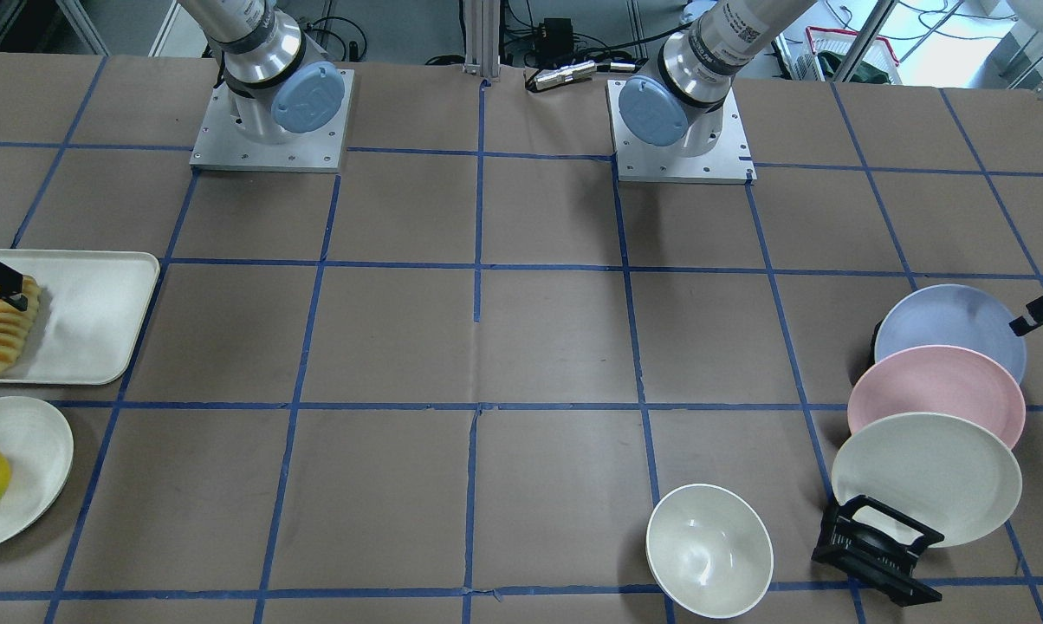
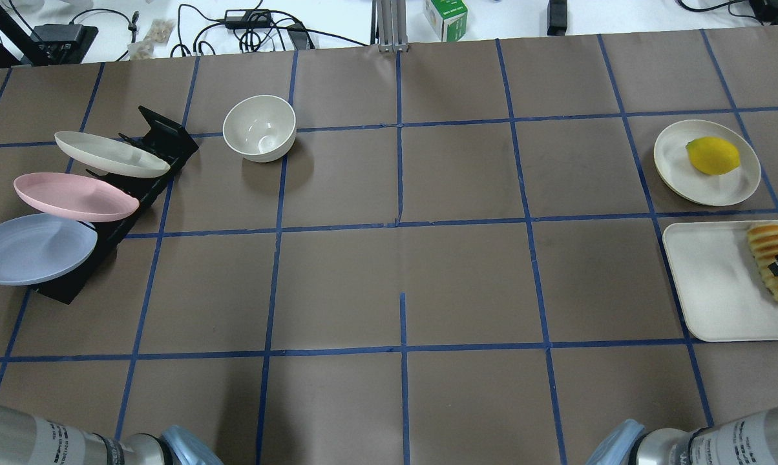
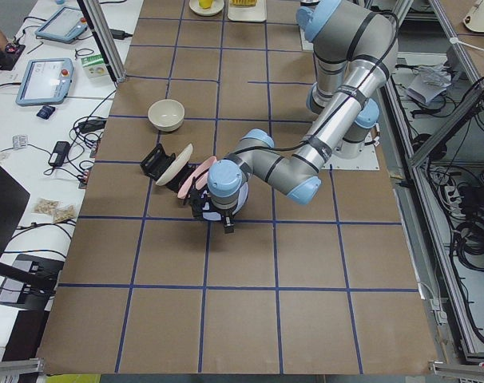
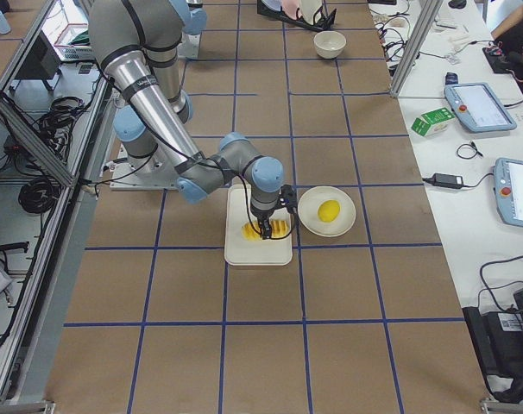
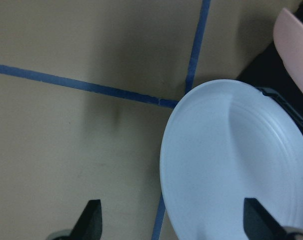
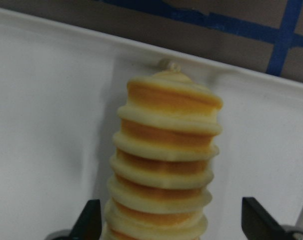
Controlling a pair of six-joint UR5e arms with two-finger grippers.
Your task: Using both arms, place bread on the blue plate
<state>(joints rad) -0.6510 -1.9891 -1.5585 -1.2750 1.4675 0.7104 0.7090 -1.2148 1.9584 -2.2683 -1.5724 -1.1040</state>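
Observation:
The bread (image 6: 166, 165), a ridged yellow-orange and cream loaf, lies at the outer end of a white tray (image 1: 88, 312). It also shows in the overhead view (image 2: 769, 240). My right gripper (image 6: 174, 222) is open and is above the loaf, not yet around it. The blue plate (image 5: 231, 165) leans in a black rack (image 2: 163, 139) at the other end of the table, nearest the robot (image 1: 950, 321). My left gripper (image 5: 174, 222) is open well above the plate, whose rim is not yet between the fingers.
A pink plate (image 1: 937, 390) and an off-white plate (image 1: 924, 472) lean in the same rack behind the blue one. A white bowl (image 1: 708, 546) stands near the rack. A yellow lemon (image 2: 712, 155) sits on a small white plate (image 2: 680, 174) beside the tray.

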